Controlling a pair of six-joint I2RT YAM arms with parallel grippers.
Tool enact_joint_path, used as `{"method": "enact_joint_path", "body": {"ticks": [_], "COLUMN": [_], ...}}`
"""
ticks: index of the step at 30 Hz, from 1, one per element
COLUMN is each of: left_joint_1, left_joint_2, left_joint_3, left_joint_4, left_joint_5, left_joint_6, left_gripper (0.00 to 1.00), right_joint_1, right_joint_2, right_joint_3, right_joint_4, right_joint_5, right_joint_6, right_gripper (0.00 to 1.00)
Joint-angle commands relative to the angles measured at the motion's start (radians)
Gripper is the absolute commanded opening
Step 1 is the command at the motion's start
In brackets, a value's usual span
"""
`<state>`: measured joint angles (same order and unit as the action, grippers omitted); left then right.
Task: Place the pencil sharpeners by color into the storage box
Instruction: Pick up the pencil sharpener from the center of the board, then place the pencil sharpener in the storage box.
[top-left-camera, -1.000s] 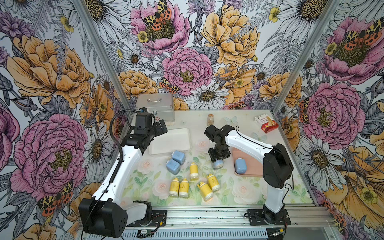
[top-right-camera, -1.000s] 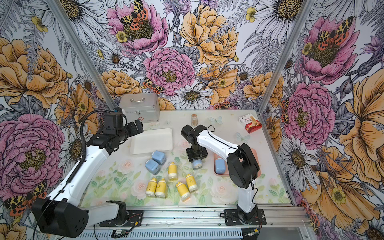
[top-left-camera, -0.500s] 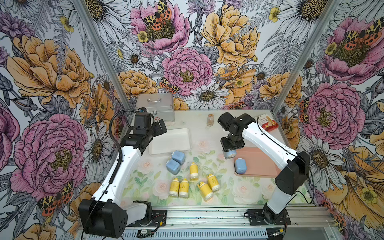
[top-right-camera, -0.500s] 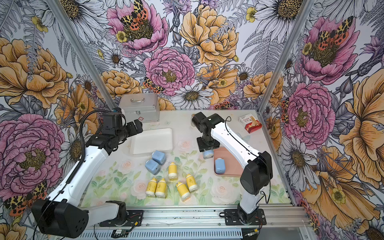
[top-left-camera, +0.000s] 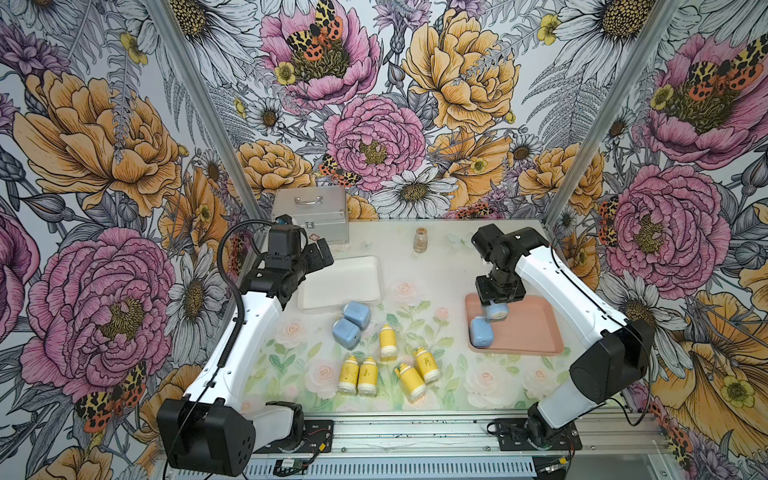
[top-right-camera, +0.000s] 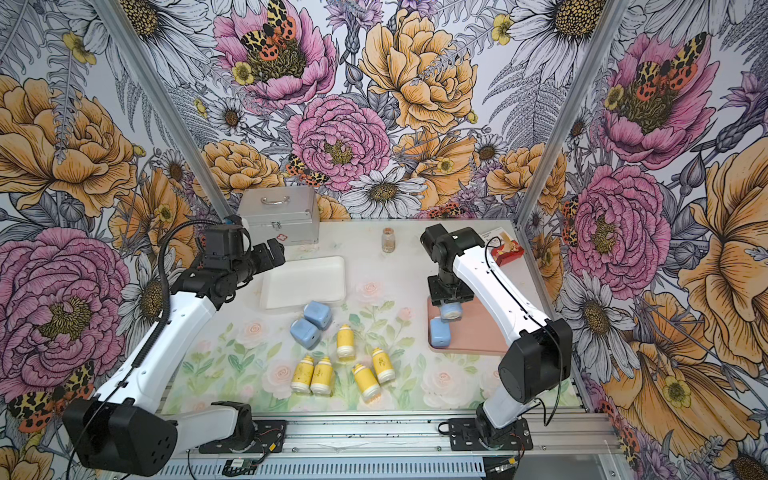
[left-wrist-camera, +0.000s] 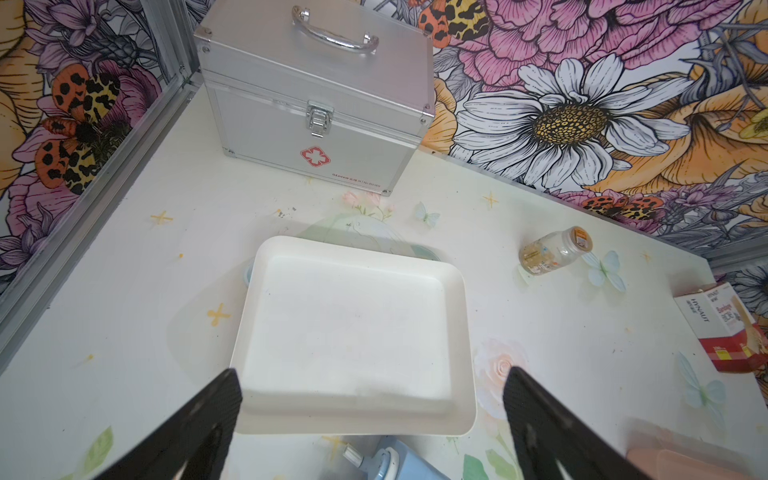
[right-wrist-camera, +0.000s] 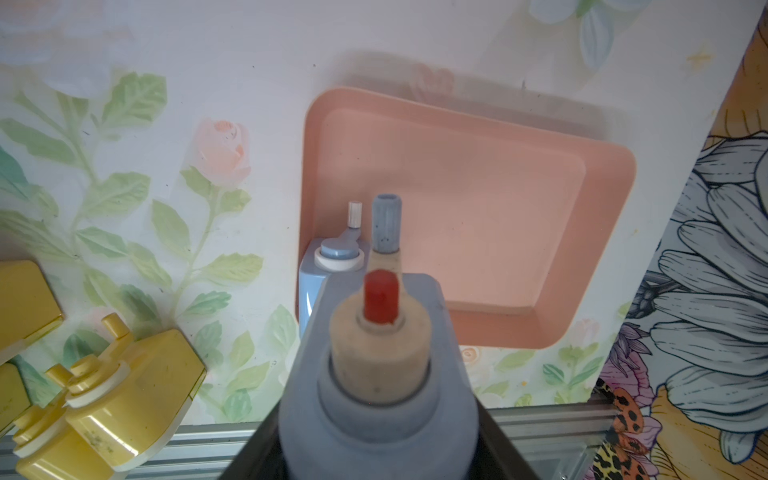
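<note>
My right gripper (top-left-camera: 496, 309) is shut on a light-blue pencil sharpener (right-wrist-camera: 378, 374) and holds it just above the back-left part of the shallow pink storage box (top-left-camera: 532, 328). Another blue sharpener (top-left-camera: 481, 331) lies in that box's corner, right beside the held one. Two blue sharpeners (top-left-camera: 357, 314) (top-left-camera: 345, 332) lie on the table in front of the white storage box (top-left-camera: 340, 278). Several yellow sharpeners (top-left-camera: 387, 341) (top-left-camera: 367, 376) lie near the table's front. My left gripper (left-wrist-camera: 372, 374) hangs open over the white box's left edge, holding nothing.
A silver first-aid case (top-left-camera: 311, 212) stands at the back left. A brown glass vial (top-left-camera: 420, 240) stands at the back middle. A red and white carton (top-right-camera: 505, 249) lies at the back right, behind my right arm. The metal rail (top-left-camera: 395, 432) runs along the front.
My right arm has carried the blue sharpener from the table's middle rightward over the pink box. The left arm has not moved.
</note>
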<state>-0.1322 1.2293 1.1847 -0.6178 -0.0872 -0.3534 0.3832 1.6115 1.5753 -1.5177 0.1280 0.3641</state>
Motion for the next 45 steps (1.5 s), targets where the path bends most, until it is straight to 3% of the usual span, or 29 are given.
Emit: {"method": "enact_joint_path", "body": {"ticks": [1,18,45], "left_joint_1": [0.011,0.008,0.005], "left_joint_2": [-0.024,-0.013,-0.006], "left_joint_3": [-0.001,-0.001,-0.003], "left_joint_4": [-0.003,-0.003,-0.002], "left_joint_5": [0.024,0.029,0.024], "left_joint_6": [-0.009,-0.010,-0.010], "left_gripper": [0.99,0.99,0.99], "right_joint_1": [-0.026,-0.164,-0.221], "right_joint_2": [-0.021,-0.029,0.048], "right_joint_3": [-0.030,-0.171,-0.341], "right_joint_4": [0.027,0.115,0.274], "right_joint_5": [0.015,-0.025,-0.092], "right_joint_6": [-0.018,-0.027,0.002], "right_gripper": [0.37,0.37,0.37]}}
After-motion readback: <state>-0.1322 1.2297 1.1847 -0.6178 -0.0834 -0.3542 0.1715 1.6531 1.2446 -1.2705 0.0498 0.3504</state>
